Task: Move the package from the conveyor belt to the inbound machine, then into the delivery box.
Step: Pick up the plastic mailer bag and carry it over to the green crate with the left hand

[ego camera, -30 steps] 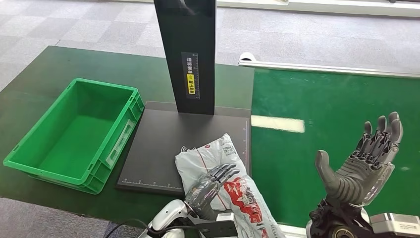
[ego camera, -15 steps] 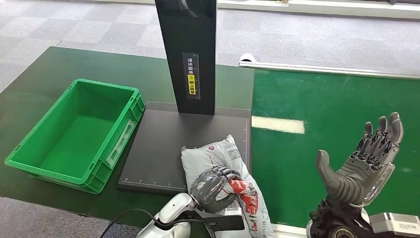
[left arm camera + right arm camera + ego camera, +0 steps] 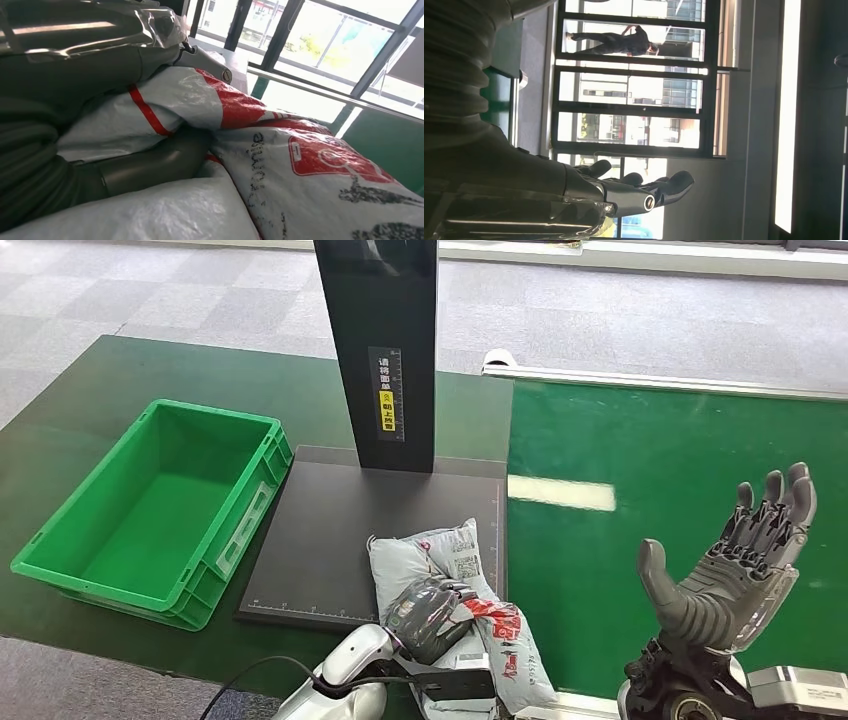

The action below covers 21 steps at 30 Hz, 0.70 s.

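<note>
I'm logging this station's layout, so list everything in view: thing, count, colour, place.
package: one, grey-white with red print, on the front right corner of the black platform, overhanging its front edge
inbound machine: one, black platform with upright column, on the table
delivery box: one, green, left of the platform
conveyor belt: one, green, right side
table: one, dark green
left hand: one, grey, grips the package
right hand: one, grey, raised over the belt, fingers spread
</note>
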Available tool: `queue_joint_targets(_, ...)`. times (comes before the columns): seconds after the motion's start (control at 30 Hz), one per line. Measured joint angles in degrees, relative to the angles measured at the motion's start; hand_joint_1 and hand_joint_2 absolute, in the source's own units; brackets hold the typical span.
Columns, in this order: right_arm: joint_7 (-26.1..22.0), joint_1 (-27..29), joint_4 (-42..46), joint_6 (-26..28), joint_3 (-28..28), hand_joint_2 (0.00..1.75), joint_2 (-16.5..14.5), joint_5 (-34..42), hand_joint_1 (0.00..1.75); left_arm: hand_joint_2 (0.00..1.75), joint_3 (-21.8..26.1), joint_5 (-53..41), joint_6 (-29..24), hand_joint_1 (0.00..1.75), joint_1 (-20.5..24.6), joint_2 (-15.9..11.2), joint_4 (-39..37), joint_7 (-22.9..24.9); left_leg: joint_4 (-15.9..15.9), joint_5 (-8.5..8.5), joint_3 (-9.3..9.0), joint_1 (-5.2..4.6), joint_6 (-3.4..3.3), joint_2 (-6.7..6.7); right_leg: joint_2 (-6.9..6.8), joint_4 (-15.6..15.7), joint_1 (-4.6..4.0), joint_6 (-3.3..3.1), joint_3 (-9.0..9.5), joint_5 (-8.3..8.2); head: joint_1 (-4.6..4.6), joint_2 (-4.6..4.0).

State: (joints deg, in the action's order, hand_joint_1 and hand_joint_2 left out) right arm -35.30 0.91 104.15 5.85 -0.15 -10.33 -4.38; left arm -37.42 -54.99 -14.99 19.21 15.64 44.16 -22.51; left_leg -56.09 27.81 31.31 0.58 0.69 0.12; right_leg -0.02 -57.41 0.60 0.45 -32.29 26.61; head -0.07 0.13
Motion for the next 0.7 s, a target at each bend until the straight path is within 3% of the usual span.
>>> queue_joint_targets(0.2,0.00,-0.39,-0.04,0.04,-0.02,1.75,-0.01,-0.04,0.00,1.75,0.66,1.90,-3.55,1.75,-0.60,-0.02,0.43,-1.90,0.00,0.00,0.01,0.00,0.00,0.03,0.01,0.00,0.00,0.00,-0.01,0.00,0.01,0.00)
queue_joint_targets(0.57,0.00,-0.69,-0.16,0.88,-0.09,1.75,-0.01,0.25,0.00,1.75,4.67,11.08,-7.60,1.75,-5.64,-1.97,11.90,-7.86,0.00,-0.01,0.27,0.01,0.01,0.08,0.02,-0.01,-0.01,0.00,-0.33,-0.01,0.01,0.00)
queue_joint_targets(0.7,-0.12,-0.70,-0.44,1.84,-0.04,1.75,0.03,0.99,0.00,1.75,7.13,18.02,-12.70,1.75,-8.19,-3.52,22.52,-12.48,0.00,-0.01,0.37,0.01,0.01,0.10,0.02,-0.01,-0.01,0.00,-0.46,-0.01,0.00,0.00)
